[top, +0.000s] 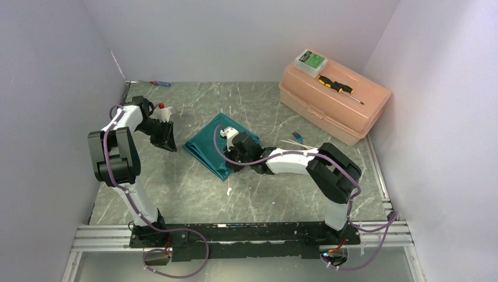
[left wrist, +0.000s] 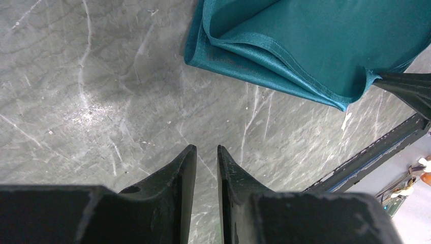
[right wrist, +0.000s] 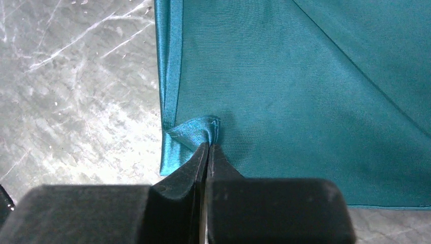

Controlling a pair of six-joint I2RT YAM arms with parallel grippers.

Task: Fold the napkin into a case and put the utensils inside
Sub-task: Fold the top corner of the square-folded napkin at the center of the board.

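Grey marbled surface [top: 194,194], teal napkin [top: 205,144] at centre. Right end effector [right wrist: 208,147] pinching its folded corner; left end effector [left wrist: 207,152] at napkin's 9 o'clock, slightly spread, empty.

Likely a lab, plain-walled test table [top: 194,194]

Slightly glossy woven cloth napkin [right wrist: 305,91]; smooth, marble-look table [right wrist: 76,76].
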